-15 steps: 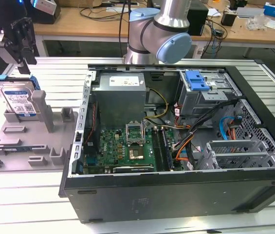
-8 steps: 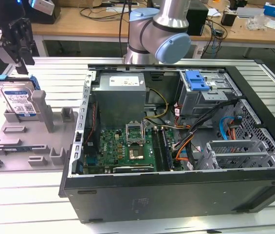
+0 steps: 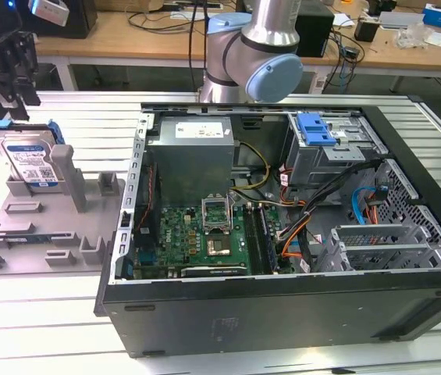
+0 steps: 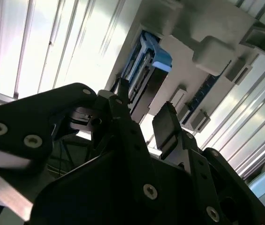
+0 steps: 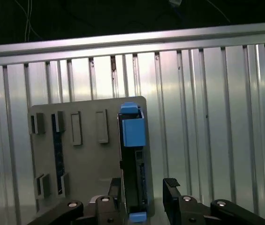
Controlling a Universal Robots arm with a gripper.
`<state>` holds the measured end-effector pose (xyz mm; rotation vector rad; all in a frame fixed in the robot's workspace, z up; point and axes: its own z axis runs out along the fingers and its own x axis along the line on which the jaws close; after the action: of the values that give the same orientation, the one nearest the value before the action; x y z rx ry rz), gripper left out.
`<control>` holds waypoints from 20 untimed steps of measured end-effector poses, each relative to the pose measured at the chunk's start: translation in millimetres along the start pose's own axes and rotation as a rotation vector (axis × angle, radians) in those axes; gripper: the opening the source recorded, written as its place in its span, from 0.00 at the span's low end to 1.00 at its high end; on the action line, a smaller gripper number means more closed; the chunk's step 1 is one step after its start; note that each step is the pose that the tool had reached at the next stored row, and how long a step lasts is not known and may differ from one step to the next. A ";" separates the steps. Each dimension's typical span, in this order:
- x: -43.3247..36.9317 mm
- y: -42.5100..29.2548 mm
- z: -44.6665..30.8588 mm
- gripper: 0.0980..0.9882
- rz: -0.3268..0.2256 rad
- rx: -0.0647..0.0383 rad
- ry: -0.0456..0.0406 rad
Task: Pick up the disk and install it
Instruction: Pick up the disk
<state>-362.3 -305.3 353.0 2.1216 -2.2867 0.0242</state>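
Observation:
The disk (image 3: 30,161), silver with a white-and-blue label and a blue bracket, stands upright on edge in a grey holder plate (image 3: 25,234) at the exterior view's left. My gripper (image 3: 20,103) hangs just above its top edge, open and holding nothing. In the first wrist view the disk (image 5: 133,154) shows edge-on and my gripper (image 5: 143,186) has one black finger on each side of it, apart from it. The second wrist view shows the disk (image 4: 144,65) beyond the spread fingertips of my gripper (image 4: 141,112).
An open computer case (image 3: 282,297) lies at the exterior view's right, with a grey power supply box (image 3: 193,152), a motherboard (image 3: 204,234), cables, and a drive cage with a blue latch (image 3: 316,129). The ribbed metal table (image 3: 64,117) carries everything. A cluttered desk stands behind.

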 end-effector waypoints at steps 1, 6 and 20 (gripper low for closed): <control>0.1 2.0 0.6 0.43 -0.002 0.000 0.0005; 1.2 18.5 7.5 0.43 -0.022 0.001 0.0014; 2.8 40.4 20.4 0.43 -0.104 0.002 0.0043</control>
<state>-402.9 -305.6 332.8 2.2360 -2.1717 0.0296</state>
